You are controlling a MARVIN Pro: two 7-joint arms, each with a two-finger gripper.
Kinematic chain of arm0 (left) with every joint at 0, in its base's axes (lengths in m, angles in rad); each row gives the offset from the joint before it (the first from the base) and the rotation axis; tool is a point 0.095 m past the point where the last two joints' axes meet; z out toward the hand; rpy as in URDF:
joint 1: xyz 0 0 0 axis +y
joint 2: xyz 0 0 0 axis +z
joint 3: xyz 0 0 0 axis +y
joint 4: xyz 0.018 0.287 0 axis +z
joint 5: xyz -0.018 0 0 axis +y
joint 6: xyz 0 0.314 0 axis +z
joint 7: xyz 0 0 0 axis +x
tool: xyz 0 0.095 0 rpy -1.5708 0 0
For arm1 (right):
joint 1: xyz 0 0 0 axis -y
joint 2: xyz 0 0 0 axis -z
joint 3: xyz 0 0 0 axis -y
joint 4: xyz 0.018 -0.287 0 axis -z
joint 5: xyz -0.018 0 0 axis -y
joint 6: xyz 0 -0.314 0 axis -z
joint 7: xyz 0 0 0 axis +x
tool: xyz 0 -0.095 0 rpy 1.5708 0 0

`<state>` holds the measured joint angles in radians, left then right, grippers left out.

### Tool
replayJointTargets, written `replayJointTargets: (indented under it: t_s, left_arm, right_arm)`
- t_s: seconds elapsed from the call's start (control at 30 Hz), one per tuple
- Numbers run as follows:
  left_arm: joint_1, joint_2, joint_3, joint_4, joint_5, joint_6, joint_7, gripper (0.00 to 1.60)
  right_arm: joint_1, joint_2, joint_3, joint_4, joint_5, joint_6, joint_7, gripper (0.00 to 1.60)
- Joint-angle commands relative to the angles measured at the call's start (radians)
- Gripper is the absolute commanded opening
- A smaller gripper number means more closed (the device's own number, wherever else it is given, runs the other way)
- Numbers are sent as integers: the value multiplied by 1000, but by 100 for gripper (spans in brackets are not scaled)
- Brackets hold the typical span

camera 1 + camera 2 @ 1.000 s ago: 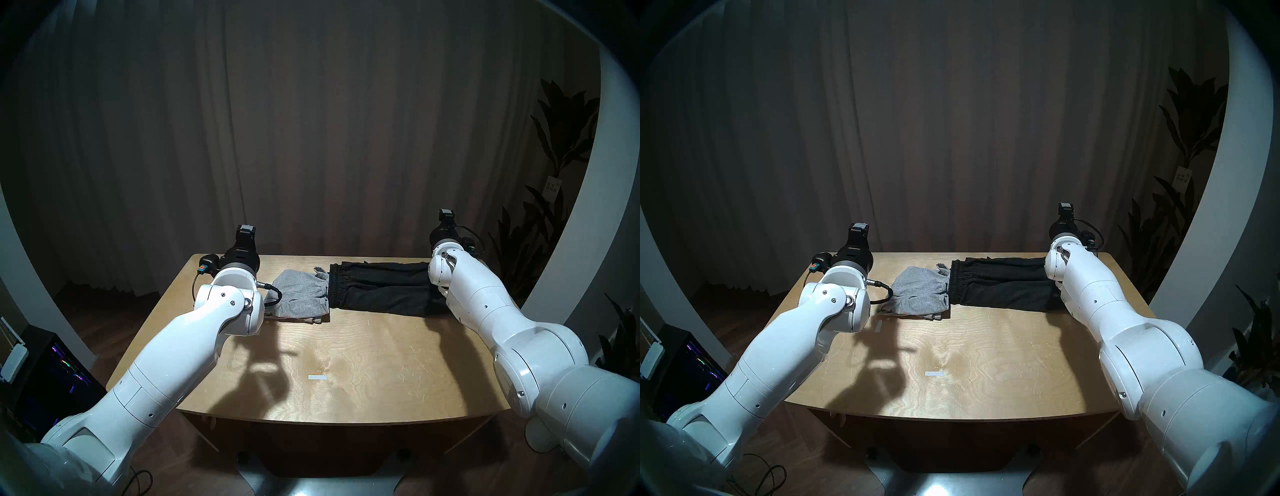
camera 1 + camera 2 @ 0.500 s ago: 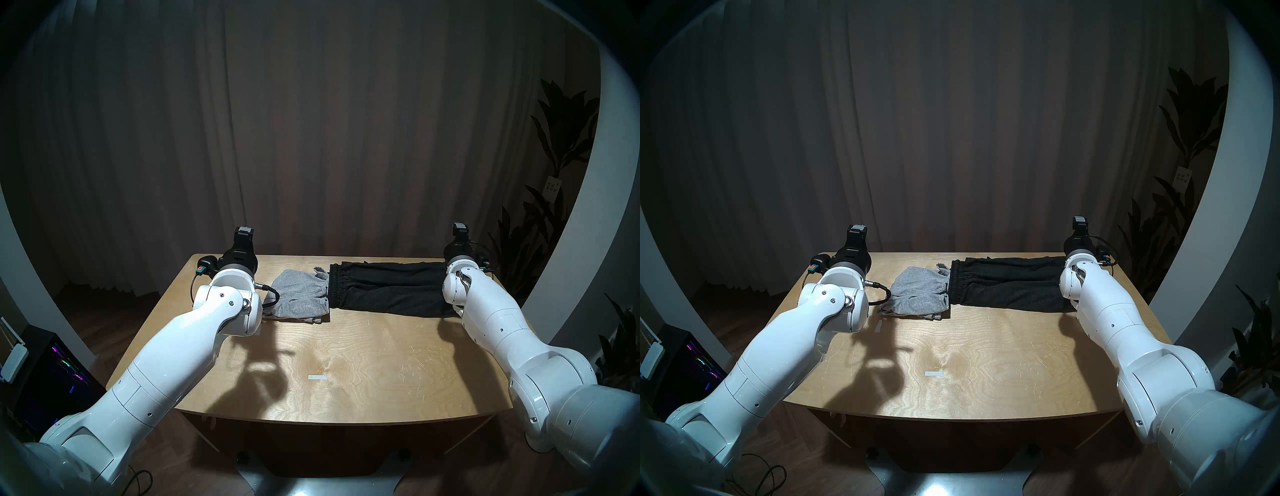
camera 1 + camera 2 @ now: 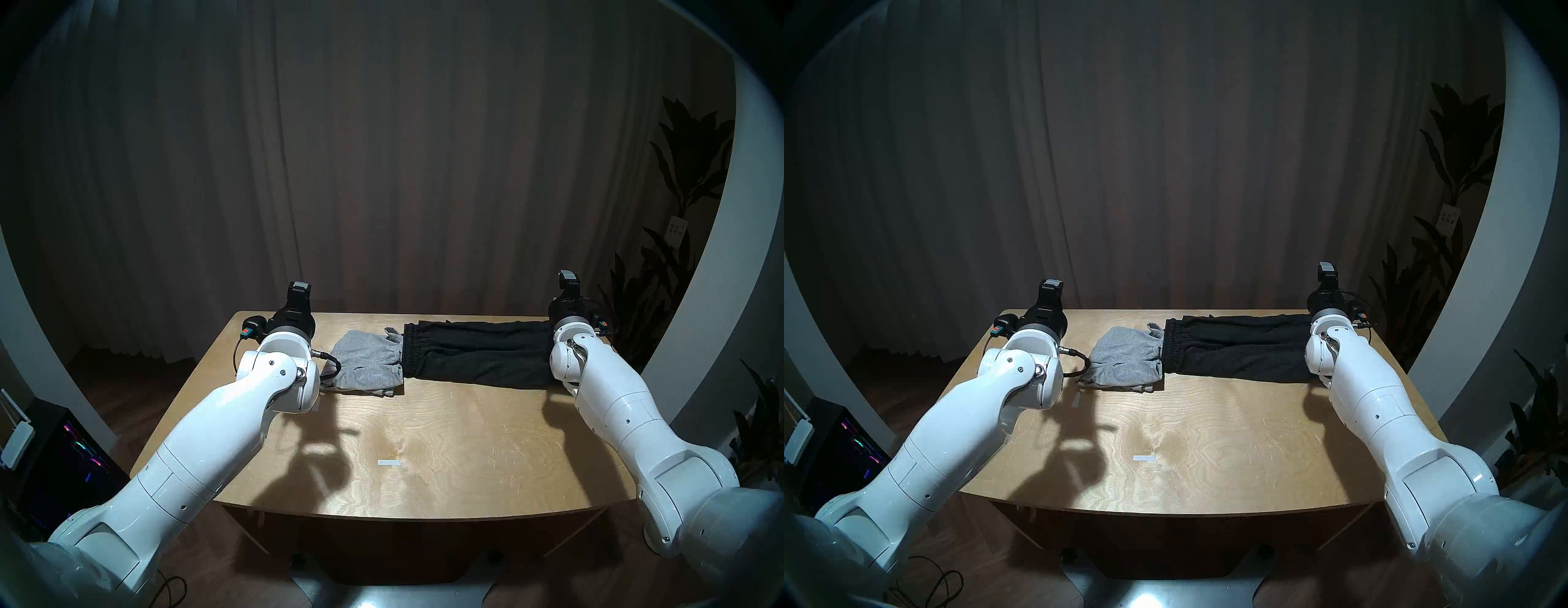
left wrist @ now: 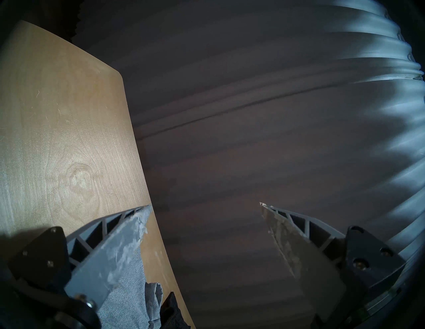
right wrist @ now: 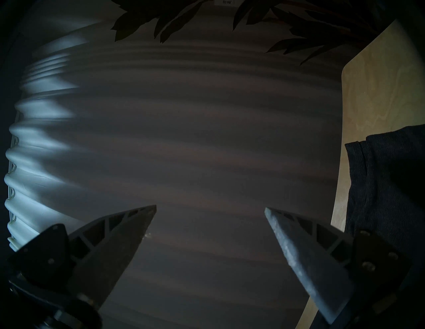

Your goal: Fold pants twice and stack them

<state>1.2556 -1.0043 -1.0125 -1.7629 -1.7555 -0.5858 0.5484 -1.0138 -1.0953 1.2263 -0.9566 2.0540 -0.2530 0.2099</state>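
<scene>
Light grey shorts [image 3: 367, 361] lie bunched at the back of the table, touching the waistband of the black shorts [image 3: 475, 354] spread out to their right. My left gripper [image 4: 205, 204] is open and holds nothing. It hovers left of the grey shorts [image 4: 128, 287] at the table's back edge, pointing at the curtain. My right gripper [image 5: 210, 206] is open too, with nothing in it, just short of the right end of the black shorts [image 5: 379, 183]. In the head views both sets of fingers are hidden behind the wrists [image 3: 292, 327].
The wooden table [image 3: 445, 433] carries a small strip of white tape [image 3: 389, 462] near its middle. A dark curtain [image 3: 382, 170] hangs close behind the back edge. Plants [image 3: 683, 178] stand to the right, and a lit computer case [image 3: 63, 450] sits on the floor to the left.
My right arm has swung to the right, uncovering more of the black shorts. The left arm and both pairs of shorts have stayed put.
</scene>
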Motion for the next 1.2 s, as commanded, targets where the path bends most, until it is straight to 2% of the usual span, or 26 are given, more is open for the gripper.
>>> replayJointTargets:
  t_s: [0.0, 0.47, 1.17]
  left_arm:
    - [-17, 0, -10, -3, -3, 6, -7, 160]
    - [-24, -7, -7, 11, -8, 32, -8, 160]
    - [-33, -37, -2, 20, -14, 77, -9, 160]
  right_arm:
    - [-81, 48, 10, -91, 8, 9, -13, 160]
    - [-211, 113, 26, -203, 30, 22, -58, 160]
    - [-414, 264, 105, -440, 69, 33, -145, 160]
